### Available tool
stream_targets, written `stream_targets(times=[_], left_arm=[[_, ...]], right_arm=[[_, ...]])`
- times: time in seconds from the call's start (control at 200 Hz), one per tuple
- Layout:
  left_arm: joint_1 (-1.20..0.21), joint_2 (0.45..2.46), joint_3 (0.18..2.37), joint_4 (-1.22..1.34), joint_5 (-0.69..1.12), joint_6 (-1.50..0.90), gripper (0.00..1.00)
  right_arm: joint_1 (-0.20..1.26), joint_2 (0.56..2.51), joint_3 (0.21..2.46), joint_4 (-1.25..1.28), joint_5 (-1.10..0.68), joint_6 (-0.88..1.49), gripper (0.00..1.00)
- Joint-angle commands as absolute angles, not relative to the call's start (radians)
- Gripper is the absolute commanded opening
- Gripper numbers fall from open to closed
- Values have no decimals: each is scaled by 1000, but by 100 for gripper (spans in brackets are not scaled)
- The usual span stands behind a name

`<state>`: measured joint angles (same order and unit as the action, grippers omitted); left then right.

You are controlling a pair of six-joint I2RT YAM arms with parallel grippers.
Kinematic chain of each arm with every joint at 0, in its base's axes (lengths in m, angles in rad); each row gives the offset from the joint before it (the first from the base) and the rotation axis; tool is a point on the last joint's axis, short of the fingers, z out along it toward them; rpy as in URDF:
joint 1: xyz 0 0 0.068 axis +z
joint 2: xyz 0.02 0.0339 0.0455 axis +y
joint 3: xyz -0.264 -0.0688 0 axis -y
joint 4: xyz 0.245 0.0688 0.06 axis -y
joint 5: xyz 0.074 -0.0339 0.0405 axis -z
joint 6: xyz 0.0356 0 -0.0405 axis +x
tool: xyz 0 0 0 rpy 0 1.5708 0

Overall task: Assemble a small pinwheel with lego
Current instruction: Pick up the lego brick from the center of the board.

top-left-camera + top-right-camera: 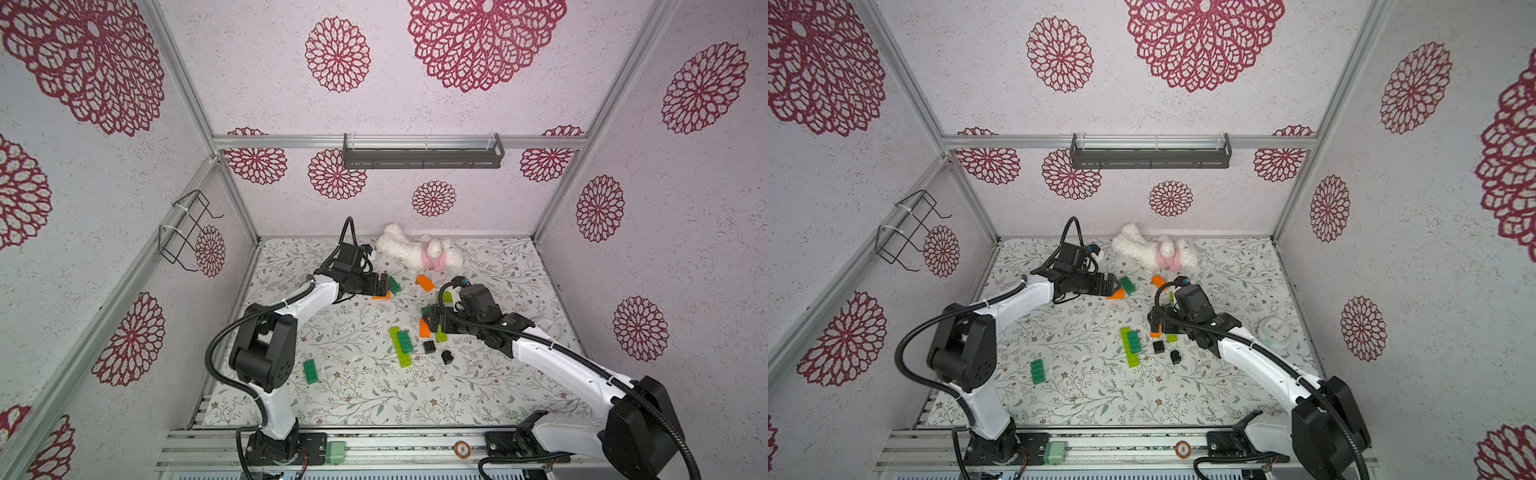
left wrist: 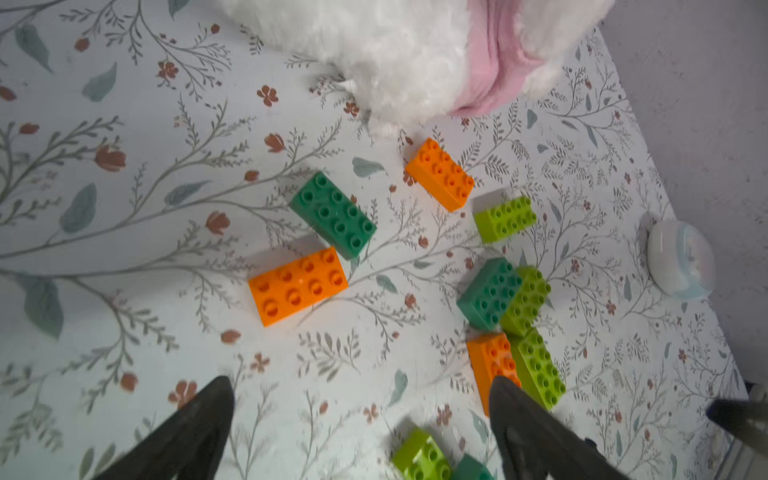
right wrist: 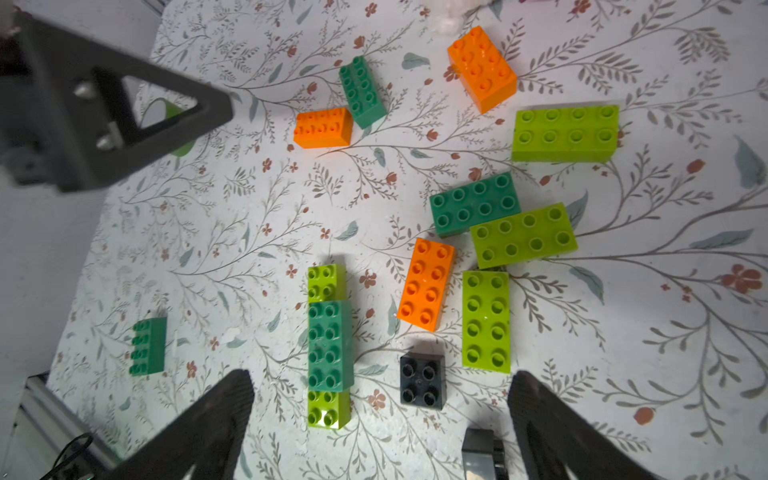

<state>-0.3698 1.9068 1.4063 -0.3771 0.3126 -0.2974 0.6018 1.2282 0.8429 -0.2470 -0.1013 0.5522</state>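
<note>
Left claw (image 2: 361, 399) stands wide open, holding nothing, near the far-left orange brick (image 2: 297, 284). Right claw (image 3: 382, 384) is wide open too, empty, near a black brick (image 3: 422, 384).

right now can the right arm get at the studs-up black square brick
Probably yes: the black square brick lies studs up, touching nothing, close before the open right gripper, with nothing over it. The lime brick nearby may crowd one finger.

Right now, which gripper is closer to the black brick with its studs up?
Right. The right gripper hangs open just by the black brick; the left gripper is well away, by an orange brick and a dark green brick toward the back.
</note>
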Motion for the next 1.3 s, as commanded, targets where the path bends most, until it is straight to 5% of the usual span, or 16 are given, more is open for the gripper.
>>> stream_targets(times=[0.0, 0.505, 0.846, 1.016, 1.291], left_arm=[[-349, 2034, 1526, -467, 436, -202, 98], [-331, 2300, 1780, -613, 503, -64, 100], [-398, 2200, 1636, -537, 380, -86, 97], [-435, 2151, 1516, -419, 186, -139, 86], [-444, 2084, 1365, -243, 121, -161, 71]], right_arm=[[596, 1157, 822, -226, -169, 575, 99], [595, 1018, 750, -283, -172, 586, 99], [595, 1027, 731, -259, -183, 588, 99], [595, 1066, 724, -249, -193, 585, 99], [595, 1091, 719, -231, -213, 584, 99]])
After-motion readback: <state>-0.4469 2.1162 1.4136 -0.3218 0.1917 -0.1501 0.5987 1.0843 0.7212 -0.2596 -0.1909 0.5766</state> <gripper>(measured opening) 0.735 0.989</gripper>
